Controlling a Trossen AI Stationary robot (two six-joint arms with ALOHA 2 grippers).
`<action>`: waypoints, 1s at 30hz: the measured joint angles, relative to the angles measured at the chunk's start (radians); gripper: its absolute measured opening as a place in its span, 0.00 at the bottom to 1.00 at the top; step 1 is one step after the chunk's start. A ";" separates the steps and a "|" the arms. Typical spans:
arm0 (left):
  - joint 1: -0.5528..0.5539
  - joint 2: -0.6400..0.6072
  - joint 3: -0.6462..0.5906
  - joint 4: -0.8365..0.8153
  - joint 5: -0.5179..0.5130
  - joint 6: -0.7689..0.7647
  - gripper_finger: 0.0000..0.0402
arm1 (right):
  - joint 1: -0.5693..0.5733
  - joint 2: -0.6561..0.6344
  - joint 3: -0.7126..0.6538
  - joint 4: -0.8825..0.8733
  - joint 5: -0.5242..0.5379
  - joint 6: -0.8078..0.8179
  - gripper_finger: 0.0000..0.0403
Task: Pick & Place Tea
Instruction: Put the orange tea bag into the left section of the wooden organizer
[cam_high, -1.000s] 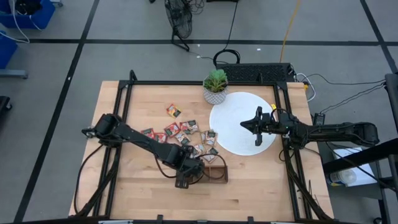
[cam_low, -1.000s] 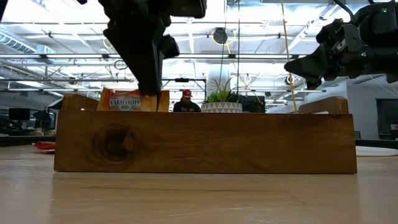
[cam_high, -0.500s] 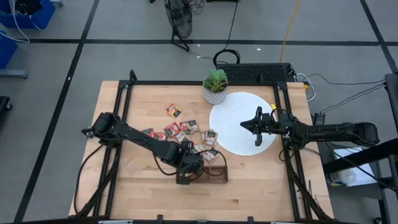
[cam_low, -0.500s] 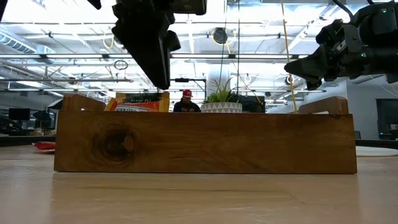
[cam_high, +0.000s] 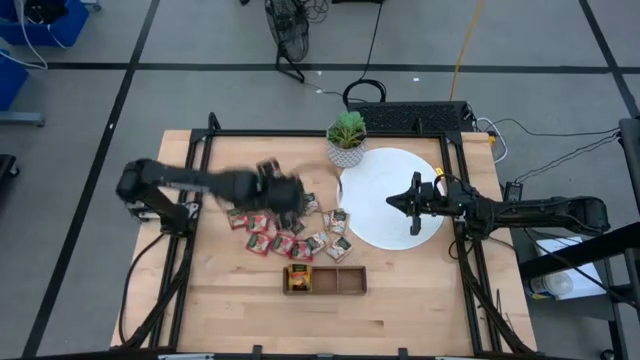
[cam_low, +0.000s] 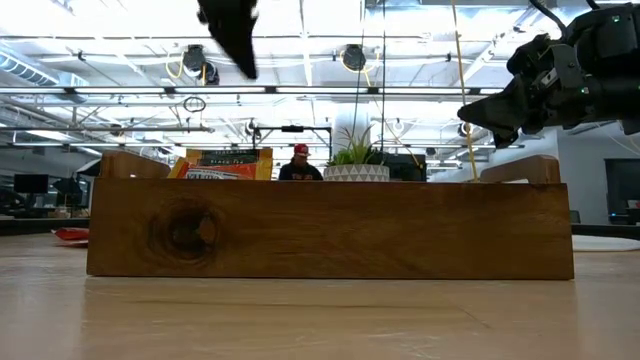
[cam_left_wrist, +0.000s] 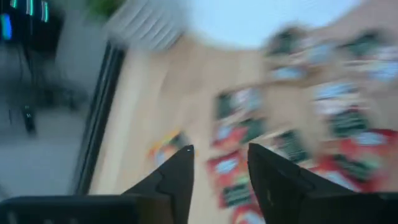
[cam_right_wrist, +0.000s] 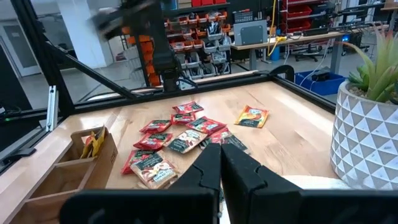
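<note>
Several small tea sachets (cam_high: 285, 232), mostly red, lie flat and scattered on the wooden table left of the white disc (cam_high: 385, 225); they also show in the right wrist view (cam_right_wrist: 177, 134). One orange-yellow sachet (cam_high: 298, 278) stands in the left compartment of the brown tray (cam_high: 340, 281), leaning there (cam_low: 225, 163). My left gripper (cam_high: 295, 198) hovers open above the far side of the scattered sachets, nothing between its fingers (cam_left_wrist: 221, 152). My right gripper (cam_high: 392, 199) hangs shut over the white disc (cam_right_wrist: 221, 154).
A potted green plant (cam_high: 346, 140) stands at the far edge of the disc. One orange sachet (cam_right_wrist: 252, 116) lies apart from the heap, toward the table's far side. The black frame rails (cam_high: 200, 200) border the table.
My left gripper has let go of the orange-yellow sachet in the tray's left compartment, risen, and swung fast toward the table's far edge, ending over the scattered sachets. The sachet has stayed in the tray, sunk a little lower.
</note>
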 joint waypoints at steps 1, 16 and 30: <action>0.060 -0.011 -0.013 -0.011 0.029 -0.004 0.43 | 0.000 0.000 0.000 -0.001 0.000 0.000 0.00; 0.934 -0.031 -0.462 0.440 0.853 0.150 0.61 | 0.041 0.000 0.000 -0.003 0.000 -0.017 0.00; 0.852 -0.031 -0.621 0.551 0.906 0.096 0.61 | 0.045 0.000 0.000 0.057 0.004 -0.045 0.00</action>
